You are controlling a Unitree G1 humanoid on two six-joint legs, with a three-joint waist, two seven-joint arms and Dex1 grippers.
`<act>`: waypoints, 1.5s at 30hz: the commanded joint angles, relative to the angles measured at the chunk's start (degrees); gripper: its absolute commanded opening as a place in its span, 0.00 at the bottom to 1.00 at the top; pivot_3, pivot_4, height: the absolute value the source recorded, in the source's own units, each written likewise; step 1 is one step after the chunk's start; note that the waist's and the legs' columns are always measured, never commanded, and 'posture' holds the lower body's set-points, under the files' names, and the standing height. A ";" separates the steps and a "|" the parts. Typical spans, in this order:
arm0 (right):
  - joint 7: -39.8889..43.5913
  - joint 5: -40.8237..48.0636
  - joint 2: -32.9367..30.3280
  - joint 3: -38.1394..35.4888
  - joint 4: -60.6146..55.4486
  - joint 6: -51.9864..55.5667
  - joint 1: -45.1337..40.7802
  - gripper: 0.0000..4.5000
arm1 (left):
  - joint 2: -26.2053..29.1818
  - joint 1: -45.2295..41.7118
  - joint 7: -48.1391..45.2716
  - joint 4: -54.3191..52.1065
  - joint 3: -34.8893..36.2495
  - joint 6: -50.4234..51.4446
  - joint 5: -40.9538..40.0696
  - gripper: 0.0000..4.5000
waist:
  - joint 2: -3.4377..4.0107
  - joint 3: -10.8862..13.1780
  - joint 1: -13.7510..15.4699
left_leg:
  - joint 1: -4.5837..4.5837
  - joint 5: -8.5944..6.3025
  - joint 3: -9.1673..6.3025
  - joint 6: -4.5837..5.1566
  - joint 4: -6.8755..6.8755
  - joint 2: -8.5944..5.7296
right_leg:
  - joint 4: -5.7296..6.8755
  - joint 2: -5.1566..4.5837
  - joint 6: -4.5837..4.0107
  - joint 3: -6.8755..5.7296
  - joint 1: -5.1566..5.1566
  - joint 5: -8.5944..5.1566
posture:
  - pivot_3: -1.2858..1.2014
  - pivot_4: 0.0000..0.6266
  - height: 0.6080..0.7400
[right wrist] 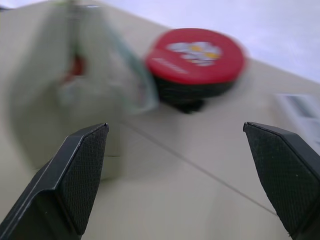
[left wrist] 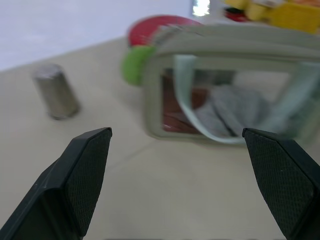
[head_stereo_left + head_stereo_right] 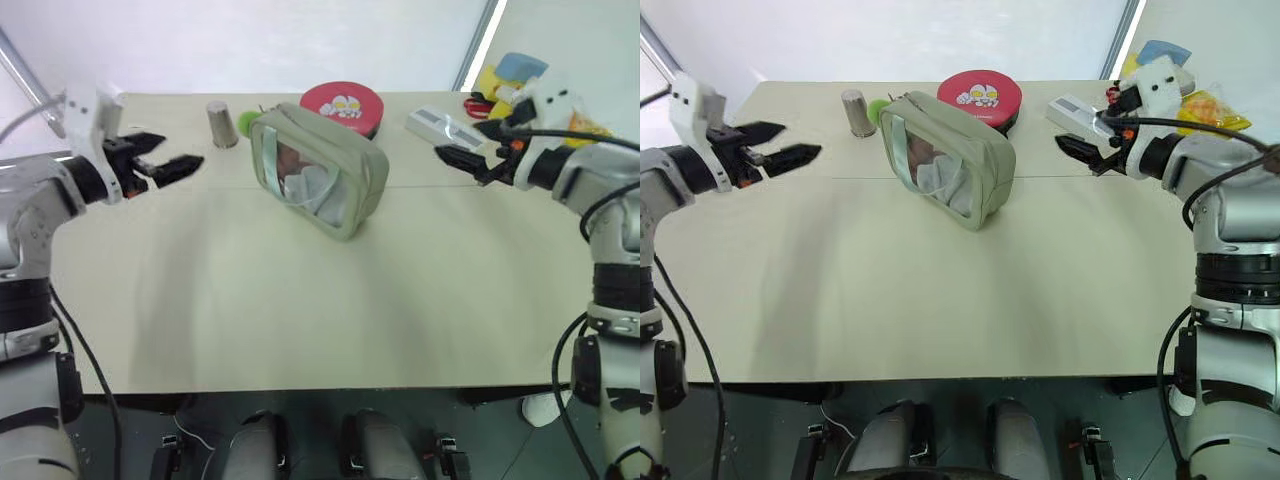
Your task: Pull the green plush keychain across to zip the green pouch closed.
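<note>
- Left gripper (image 3: 165,157): fingers (image 2: 85,177) spread wide, holding nothing, touching nothing.
- Right gripper (image 3: 462,158): fingers (image 1: 75,175) also spread wide, empty.
- Green pouch (image 3: 320,170) stands between both grippers, apart from each.
- Green plush keychain (image 3: 246,122) sits at the pouch's far corner, nearer the left fingers.

The head's stereo pair looks forward and down over the beige surface (image 3: 300,300). Each wrist camera looks low along its gripper, both sharing the pale sage-green soft pouch (image 2: 225,90)
</note>
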 commanded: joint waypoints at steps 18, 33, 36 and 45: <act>0.24 4.08 3.35 2.26 -5.82 5.09 -8.48 1.00 | 3.74 -3.35 -4.45 -0.46 -0.19 -5.53 2.10 0.99 | -0.01 0.01 -0.07 | -0.09 -0.01 -0.01 0.02 0.02 0.01 | 0.02 -0.08 0.00 0.01 -0.11 0.00 | 0.52 0.24 1.00; -5.56 -11.90 24.64 22.29 15.39 -6.60 -20.91 1.00 | 2.78 -1.44 -1.70 -13.95 0.87 0.28 -2.97 0.99 | -0.04 0.02 0.31 | -0.19 -0.01 -0.04 0.03 0.05 -0.02 | 0.11 -0.13 0.00 0.02 -0.17 0.00 | 0.52 0.24 1.00; -2.01 -16.28 23.92 26.43 20.10 -12.85 -19.92 1.00 | 2.32 0.90 0.18 -16.61 1.58 0.81 -3.65 0.99 | -0.04 0.02 0.02 | -0.19 -0.01 -0.04 0.04 0.05 -0.02 | 0.09 -0.14 0.00 0.02 -0.17 0.00 | 0.52 0.24 1.00; -0.23 -19.96 24.93 23.22 26.99 -19.68 -23.14 0.13 | 1.46 4.69 5.10 -21.32 4.12 2.63 -6.54 1.00 | -0.04 0.01 -0.16 | -0.13 -0.01 -0.05 0.03 0.04 0.01 | 0.14 -0.13 0.00 0.02 -0.16 0.00 | 0.52 0.24 1.00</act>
